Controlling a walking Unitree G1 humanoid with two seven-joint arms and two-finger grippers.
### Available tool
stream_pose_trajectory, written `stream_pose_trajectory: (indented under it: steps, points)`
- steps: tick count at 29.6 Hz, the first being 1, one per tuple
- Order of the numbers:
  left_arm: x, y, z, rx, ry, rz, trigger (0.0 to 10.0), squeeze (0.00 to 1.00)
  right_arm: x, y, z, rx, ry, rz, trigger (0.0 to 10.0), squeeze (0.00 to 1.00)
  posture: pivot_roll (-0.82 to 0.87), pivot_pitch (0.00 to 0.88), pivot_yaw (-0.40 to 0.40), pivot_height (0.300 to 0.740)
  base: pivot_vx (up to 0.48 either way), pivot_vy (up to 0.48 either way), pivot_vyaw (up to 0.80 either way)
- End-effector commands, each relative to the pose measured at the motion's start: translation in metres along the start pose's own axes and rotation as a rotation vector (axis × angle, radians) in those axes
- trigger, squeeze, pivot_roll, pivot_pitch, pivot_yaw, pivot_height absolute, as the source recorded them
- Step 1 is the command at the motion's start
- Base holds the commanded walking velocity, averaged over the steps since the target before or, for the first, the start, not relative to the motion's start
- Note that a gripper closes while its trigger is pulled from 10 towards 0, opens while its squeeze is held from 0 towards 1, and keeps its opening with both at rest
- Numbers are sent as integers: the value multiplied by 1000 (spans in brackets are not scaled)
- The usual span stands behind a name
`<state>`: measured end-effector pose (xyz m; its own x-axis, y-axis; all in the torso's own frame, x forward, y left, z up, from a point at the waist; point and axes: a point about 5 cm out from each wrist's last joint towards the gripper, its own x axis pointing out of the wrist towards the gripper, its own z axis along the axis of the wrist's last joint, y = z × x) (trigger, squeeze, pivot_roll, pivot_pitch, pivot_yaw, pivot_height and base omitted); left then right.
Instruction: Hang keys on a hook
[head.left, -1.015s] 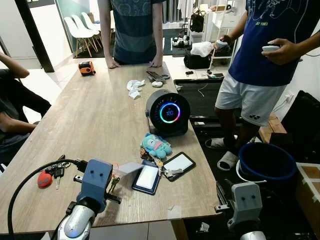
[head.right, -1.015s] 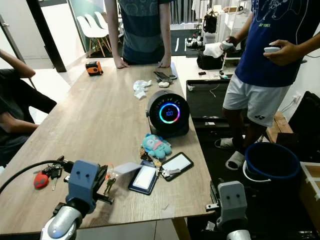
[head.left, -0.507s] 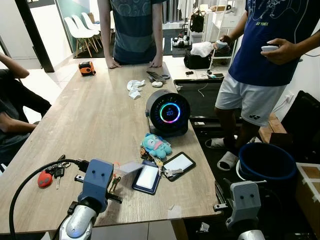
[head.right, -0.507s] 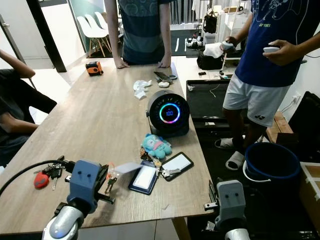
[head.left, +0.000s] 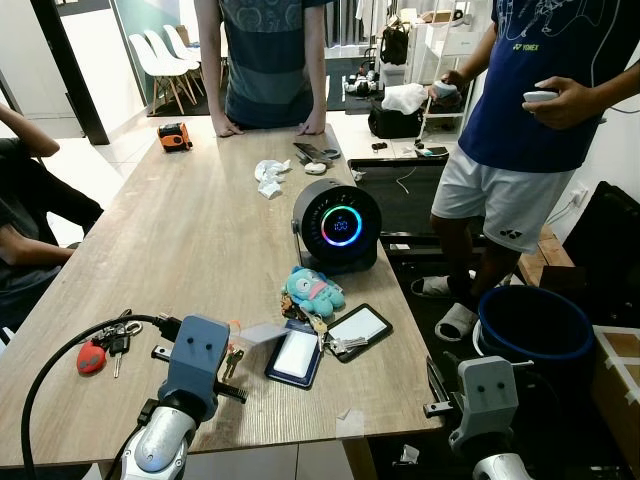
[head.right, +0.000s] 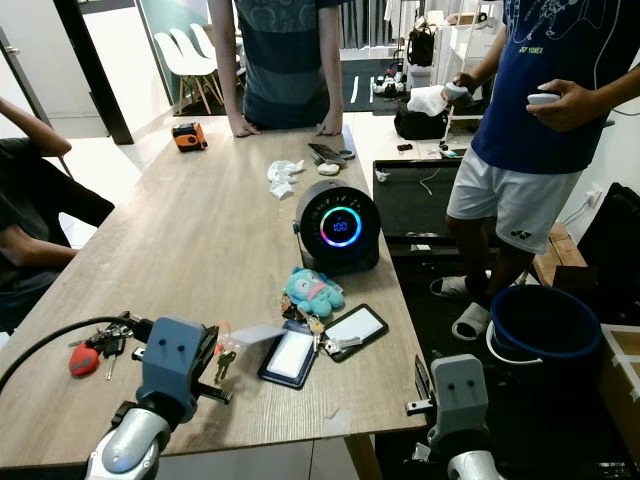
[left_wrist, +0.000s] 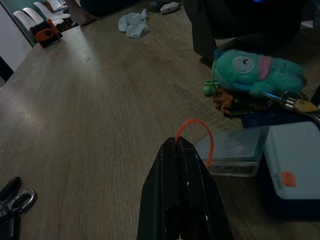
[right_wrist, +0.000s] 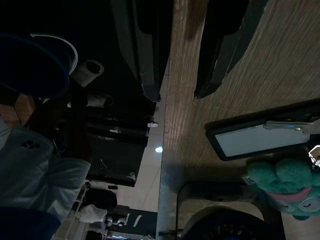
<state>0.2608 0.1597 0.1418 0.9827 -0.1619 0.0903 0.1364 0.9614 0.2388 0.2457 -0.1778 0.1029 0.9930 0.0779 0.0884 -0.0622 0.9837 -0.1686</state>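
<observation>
Keys (head.left: 229, 361) on an orange loop (left_wrist: 197, 135) hang near the table's (head.left: 180, 230) front edge, at 7 o'clock from the plush (head.left: 313, 290). The left gripper (left_wrist: 178, 145) pinches the loop, fingers closed together, keys apparently already raised: the pickup is done. The right gripper (right_wrist: 176, 96) waits at the table's edge at 4 o'clock, fingers parted and empty. Next, likely, comes carrying the keys to a hook.

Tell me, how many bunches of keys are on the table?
2 for sure. One bunch with a red fob lies near the table's left edge. Another lies by the teal plush toy. More may hide behind the left hand.
</observation>
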Motion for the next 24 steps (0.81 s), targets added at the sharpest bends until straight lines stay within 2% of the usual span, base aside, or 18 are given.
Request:
stream_pose_trajectory:
  steps: [1, 6, 24]
  points:
    - [0, -2, -3, -7, 12, 6, 10000, 0, 0, 4, -4, 9, 23, 16, 10000, 0, 39, 102, 82, 740, 0, 0, 0]
    - [0, -2, -3, -4, 11, 9, 10000, 0, 0, 5, -4, 9, 22, 18, 10000, 0, 39, 100, 82, 740, 0, 0, 0]
    - [0, -4, -2, 5, 9, 8, 10000, 0, 1, 5, -5, -23, 26, 26, 10000, 0, 38, 99, 80, 740, -364, 0, 0]
